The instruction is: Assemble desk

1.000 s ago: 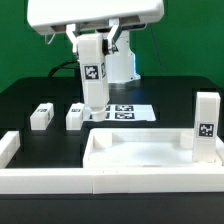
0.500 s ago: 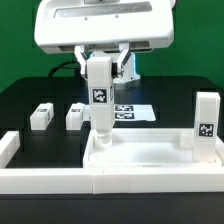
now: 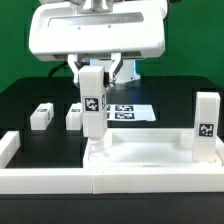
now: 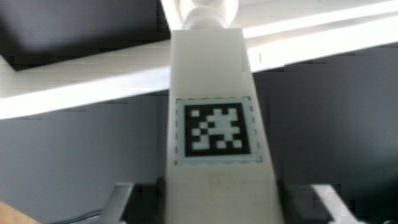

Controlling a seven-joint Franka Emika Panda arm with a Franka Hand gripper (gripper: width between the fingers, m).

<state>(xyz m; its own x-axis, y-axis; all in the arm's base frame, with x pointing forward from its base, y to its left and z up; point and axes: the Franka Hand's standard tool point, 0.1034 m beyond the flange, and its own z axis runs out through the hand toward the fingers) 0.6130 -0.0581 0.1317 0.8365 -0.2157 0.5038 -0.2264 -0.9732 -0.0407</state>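
Note:
My gripper (image 3: 93, 72) is shut on a white block leg (image 3: 93, 104) and holds it upright. The leg's lower end is just above the near corner of the white desk panel (image 3: 150, 158) on the exterior view's left. In the wrist view the leg (image 4: 219, 110) fills the middle with its tag facing the camera. The gripper (image 4: 222, 208) has a finger on either side of it. A second leg (image 3: 206, 125) stands upright at the panel's near corner on the exterior view's right. Two loose legs (image 3: 41, 115) (image 3: 74, 117) lie on the black table.
The marker board (image 3: 127, 110) lies flat behind the panel. White border wall segments run along the front (image 3: 60, 184) and at the exterior view's left (image 3: 8, 147). The large white arm housing (image 3: 95, 30) hangs over the scene.
The gripper has come down with the leg, from above the table to just above the panel's near left corner. It shifted slightly right, then back left.

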